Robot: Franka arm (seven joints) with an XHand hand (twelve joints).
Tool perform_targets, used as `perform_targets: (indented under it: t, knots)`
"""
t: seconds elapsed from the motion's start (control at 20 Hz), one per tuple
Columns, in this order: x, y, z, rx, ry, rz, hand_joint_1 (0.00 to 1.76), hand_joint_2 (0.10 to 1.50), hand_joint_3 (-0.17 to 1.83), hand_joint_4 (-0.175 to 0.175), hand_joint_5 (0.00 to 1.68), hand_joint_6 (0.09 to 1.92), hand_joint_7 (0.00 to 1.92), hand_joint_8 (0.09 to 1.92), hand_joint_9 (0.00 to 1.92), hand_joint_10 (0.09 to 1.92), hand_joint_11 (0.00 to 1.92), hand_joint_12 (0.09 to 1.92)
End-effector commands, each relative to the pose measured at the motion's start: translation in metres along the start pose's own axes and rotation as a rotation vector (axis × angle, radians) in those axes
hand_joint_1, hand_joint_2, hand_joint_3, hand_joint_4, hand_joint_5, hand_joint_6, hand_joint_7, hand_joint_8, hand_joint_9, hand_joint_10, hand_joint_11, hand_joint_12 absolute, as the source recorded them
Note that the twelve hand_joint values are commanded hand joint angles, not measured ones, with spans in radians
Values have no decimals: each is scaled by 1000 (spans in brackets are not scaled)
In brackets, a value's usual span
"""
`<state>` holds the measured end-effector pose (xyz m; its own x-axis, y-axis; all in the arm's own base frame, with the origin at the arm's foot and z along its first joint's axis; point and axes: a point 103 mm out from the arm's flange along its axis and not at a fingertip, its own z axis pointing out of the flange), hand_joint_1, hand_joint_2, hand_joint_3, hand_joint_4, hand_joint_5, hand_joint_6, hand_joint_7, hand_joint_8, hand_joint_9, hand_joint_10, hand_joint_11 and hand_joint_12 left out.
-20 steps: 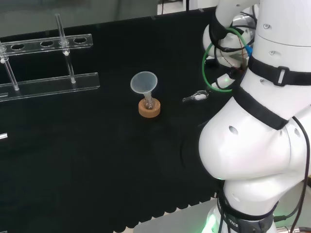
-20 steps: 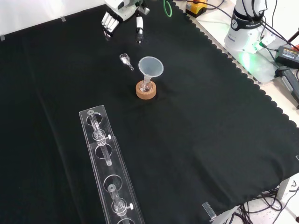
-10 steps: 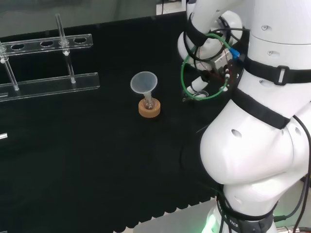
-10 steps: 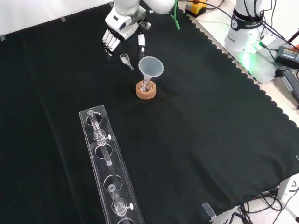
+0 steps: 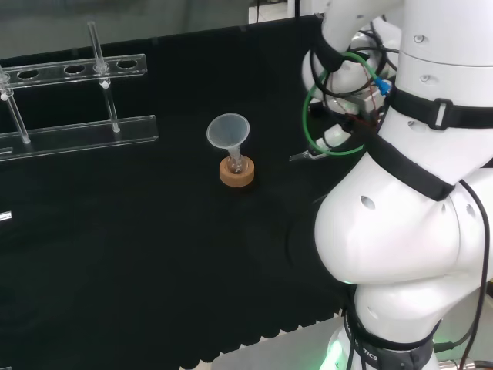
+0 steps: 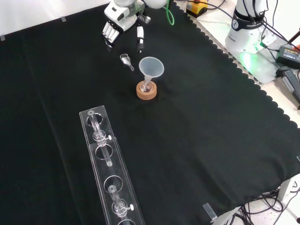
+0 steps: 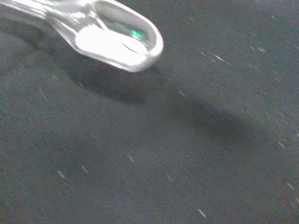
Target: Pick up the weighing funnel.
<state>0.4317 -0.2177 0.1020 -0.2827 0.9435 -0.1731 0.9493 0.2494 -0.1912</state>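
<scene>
The weighing funnel (image 6: 125, 59), a small clear scoop with a short stem, lies on the black cloth just to the left of the big funnel (image 6: 151, 67) in the front view. The hand (image 6: 123, 18) hangs above and beyond it, open, with fingers (image 6: 108, 35) and thumb straight and pointing down, apart from the piece. The wrist view has the weighing funnel (image 7: 110, 35) close and bright, lying on the cloth with nothing round it. In the head view its stem (image 5: 300, 157) peeks out beside the arm's white links. The big funnel (image 5: 229, 131) stands in its flask on a cork ring (image 5: 236, 173).
A clear test tube rack (image 6: 105, 173) with several tubes lies near the front in the front view, and stands at the far left in the head view (image 5: 77, 131). The cloth's scalloped edge (image 6: 243, 77) runs down the front view's right, with cables and the arm's base beyond.
The hand came down toward the weighing funnel half a second ago and has since drawn back up a little. The weighing funnel has stayed where it lay.
</scene>
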Motion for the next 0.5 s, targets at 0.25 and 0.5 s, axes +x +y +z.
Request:
perform_targets:
  t: [0.25, 0.5]
  knots:
    - [22, 11, 5, 42, -31, 31, 450, 711, 4, -124, 554, 773, 644, 854, 652, 781, 630, 1333]
    - [29, 17, 4, 45, -28, 10, 450, 712, 4, -126, 552, 773, 647, 855, 652, 780, 632, 1333]
